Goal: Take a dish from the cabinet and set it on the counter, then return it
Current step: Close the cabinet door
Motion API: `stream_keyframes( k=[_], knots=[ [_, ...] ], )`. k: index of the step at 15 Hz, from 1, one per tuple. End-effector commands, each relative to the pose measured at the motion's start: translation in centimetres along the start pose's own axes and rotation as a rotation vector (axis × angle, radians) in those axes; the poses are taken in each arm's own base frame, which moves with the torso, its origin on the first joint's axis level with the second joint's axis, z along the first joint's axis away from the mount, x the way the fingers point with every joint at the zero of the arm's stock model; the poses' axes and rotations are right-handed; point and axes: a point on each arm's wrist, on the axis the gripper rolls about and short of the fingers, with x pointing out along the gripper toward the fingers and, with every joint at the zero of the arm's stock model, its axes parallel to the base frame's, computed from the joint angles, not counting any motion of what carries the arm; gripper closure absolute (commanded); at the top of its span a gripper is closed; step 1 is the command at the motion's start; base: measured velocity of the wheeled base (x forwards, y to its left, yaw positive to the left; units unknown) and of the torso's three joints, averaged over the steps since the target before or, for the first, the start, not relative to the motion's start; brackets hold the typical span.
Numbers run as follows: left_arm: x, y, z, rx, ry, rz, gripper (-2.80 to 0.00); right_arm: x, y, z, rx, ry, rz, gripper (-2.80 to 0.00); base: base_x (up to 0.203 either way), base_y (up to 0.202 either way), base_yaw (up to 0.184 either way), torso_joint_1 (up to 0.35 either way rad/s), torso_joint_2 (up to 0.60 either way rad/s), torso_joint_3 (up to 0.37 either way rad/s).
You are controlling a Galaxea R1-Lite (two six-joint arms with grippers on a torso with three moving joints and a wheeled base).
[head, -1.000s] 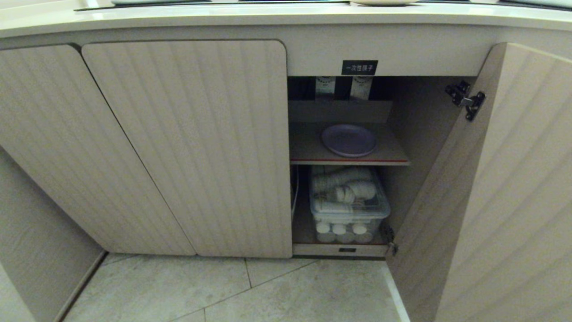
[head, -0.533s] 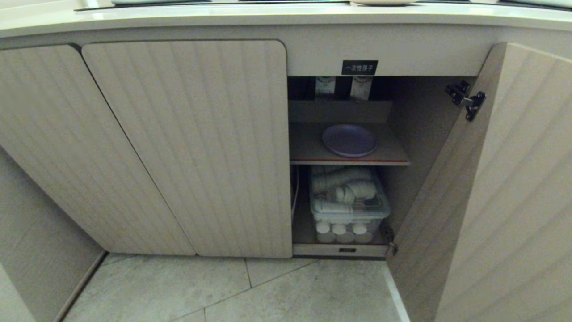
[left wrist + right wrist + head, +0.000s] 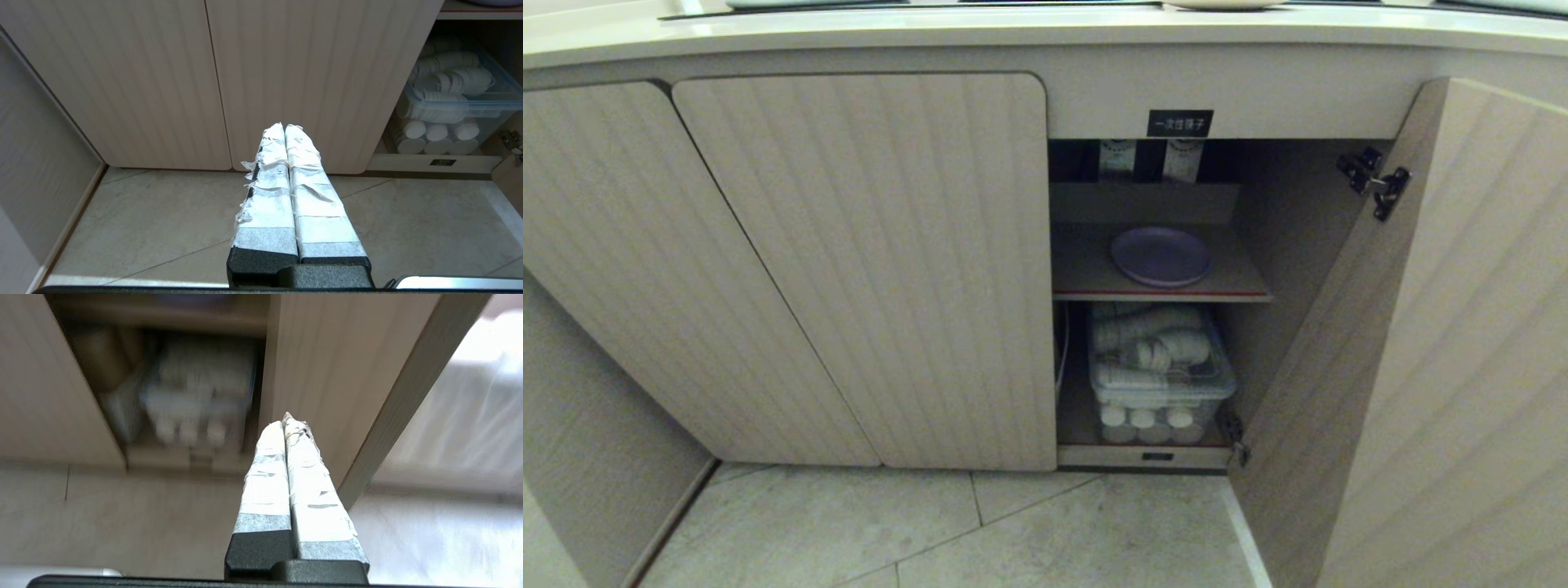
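Lavender dish (image 3: pixel 1161 256), flat on shelf (image 3: pixel 1086 278), face-up

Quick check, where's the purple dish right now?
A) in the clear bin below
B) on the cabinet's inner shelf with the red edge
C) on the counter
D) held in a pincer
B: the dish lies flat on the cabinet's inner shelf, above the clear bin of white items; both pincers are shut and empty, short of the opening.
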Motion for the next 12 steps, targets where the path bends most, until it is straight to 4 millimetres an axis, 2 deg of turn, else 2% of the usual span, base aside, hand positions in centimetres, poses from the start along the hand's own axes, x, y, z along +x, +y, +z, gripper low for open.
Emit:
stream_keyframes(
  k=[1, 7, 12],
  knots=[
    [0.0, 0.0, 0.0, 0.000, 0.000, 0.000, 0.00, 0.0, -0.1, 1.4, -0.001, -0.077, -0.005, 0.00, 0.000, 0.000, 0.000, 0.000, 0.00, 0.000],
    [0.0, 0.0, 0.0, 0.000, 0.000, 0.001, 0.00, -0.9, -0.4, 4.7, -0.012, -0.379, -0.037, 0.00, 0.000, 0.000, 0.000, 0.000, 0.00, 0.000],
    [0.0, 0.0, 0.0, 0.000, 0.000, 0.000, 0.00, -1.9, -0.7, 7.1, -0.026, -0.470, -0.085, 0.00, 0.000, 0.000, 0.000, 0.000, 0.00, 0.000]
  ],
)
